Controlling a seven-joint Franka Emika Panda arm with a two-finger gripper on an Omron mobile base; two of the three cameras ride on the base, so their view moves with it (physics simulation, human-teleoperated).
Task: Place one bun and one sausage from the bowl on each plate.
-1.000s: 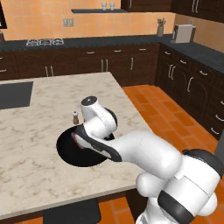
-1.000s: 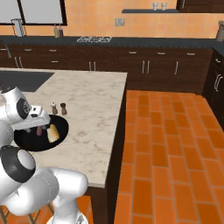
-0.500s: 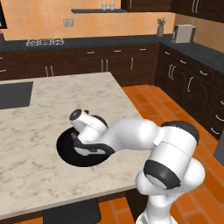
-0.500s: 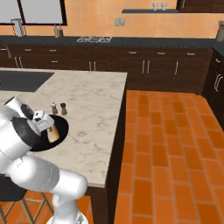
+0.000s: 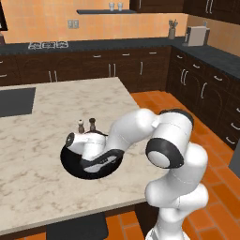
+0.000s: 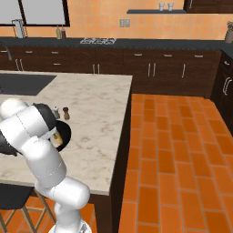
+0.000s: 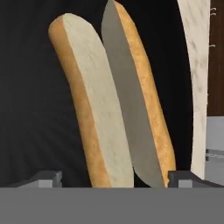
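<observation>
**Black bowl, split bun: gripper straddling a roll on the kitchen island**

Marble-patterned stone is stretching across the island counter (image 5: 42, 126), where a white robot arm is bending low over the wide black bowl (image 5: 70, 164) near the counter's front edge. The hand is sitting inside the bowl's rim in the left base view, hiding most of what is lying in it. From the right base view the arm's own body is covering much of the bowl (image 6: 65, 134), with only a curved slice of the dark rim and a scrap of tan showing beside it.

The hand view is looking straight along the gripper (image 7: 114, 177) at a bun (image 7: 109, 109) lying on the bowl's black floor. The bun is split lengthwise, its two halves spreading apart, pale cut faces turned toward the camera and orange-brown crust running along the outer edges. The two grey fingertips (image 7: 43, 178) are standing wide apart, one on either side of the bun's near end; whether they are touching the crust cannot be told. The bun is sitting between them, not lifted.

Two small shakers (image 5: 87, 125), one pale and one dark, are standing just behind the bowl on the counter. Dark wood cabinets (image 5: 117, 68) are lining the far wall, and orange tile floor (image 6: 182, 145) is running beside the island.
</observation>
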